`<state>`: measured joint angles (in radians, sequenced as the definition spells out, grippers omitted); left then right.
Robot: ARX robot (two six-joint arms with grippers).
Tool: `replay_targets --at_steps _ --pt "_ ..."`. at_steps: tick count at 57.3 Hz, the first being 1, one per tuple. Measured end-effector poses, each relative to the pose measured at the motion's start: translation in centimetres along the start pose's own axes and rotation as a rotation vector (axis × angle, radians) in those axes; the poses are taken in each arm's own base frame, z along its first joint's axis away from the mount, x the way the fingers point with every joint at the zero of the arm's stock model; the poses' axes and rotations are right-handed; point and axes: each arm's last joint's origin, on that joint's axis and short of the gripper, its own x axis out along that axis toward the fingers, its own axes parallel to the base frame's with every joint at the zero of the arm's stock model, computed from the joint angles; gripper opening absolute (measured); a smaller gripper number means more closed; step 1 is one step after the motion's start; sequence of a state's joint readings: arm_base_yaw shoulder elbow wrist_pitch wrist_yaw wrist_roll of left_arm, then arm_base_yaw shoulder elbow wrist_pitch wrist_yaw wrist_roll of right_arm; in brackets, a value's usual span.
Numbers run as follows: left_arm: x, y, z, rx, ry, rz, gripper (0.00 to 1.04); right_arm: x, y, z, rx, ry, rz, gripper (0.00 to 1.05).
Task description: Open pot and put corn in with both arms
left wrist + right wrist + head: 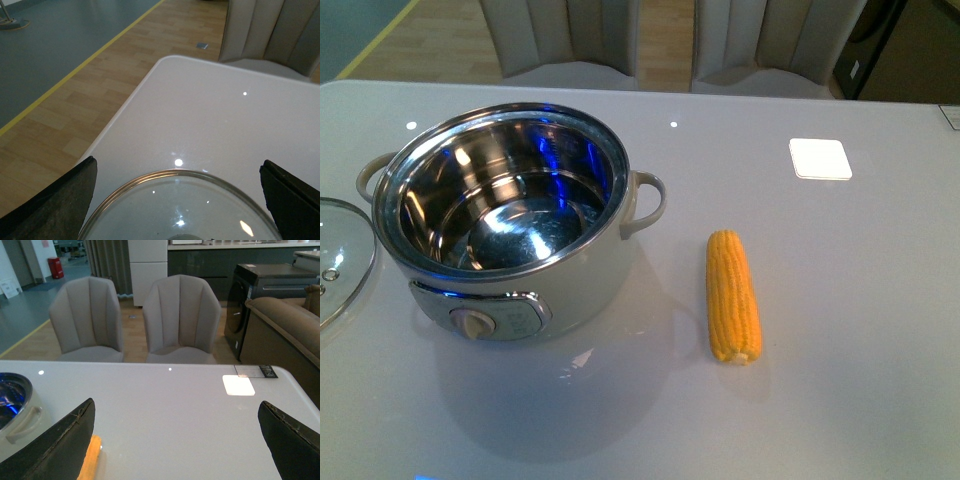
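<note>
The cream-white pot (510, 215) stands open on the table's left half, its steel inside empty; its edge and one handle also show in the right wrist view (15, 410). The corn (733, 295) lies on the table to the pot's right, pale end toward me; a strip of it shows beside one finger in the right wrist view (90, 460). The glass lid (340, 255) lies flat left of the pot. My left gripper (177, 200) is open above the lid (175, 210). My right gripper (175, 440) is open and empty over the table beside the corn. Neither arm shows in the front view.
A white square patch (820, 158) lies at the table's back right. Two grey chairs (135, 320) stand behind the far edge. The table's left corner (165, 62) drops off to wood floor. A brown sofa (285, 325) and a dark cabinet stand at the right.
</note>
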<state>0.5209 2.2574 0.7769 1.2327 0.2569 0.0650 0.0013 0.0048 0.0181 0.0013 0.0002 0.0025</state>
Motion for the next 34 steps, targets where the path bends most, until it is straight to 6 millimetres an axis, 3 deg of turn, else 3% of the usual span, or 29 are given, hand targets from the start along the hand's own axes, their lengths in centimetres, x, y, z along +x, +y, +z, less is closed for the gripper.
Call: replay_targets --at_steps 13,34 --pt "-5.1 -1.0 5.0 -0.059 -0.042 -0.026 0.98 0.0 0.0 0.0 0.000 0.000 0.000 0.96" --pt "-12.6 -4.3 9.0 -0.099 -0.056 -0.085 0.98 0.0 0.0 0.0 0.000 0.000 0.000 0.96"
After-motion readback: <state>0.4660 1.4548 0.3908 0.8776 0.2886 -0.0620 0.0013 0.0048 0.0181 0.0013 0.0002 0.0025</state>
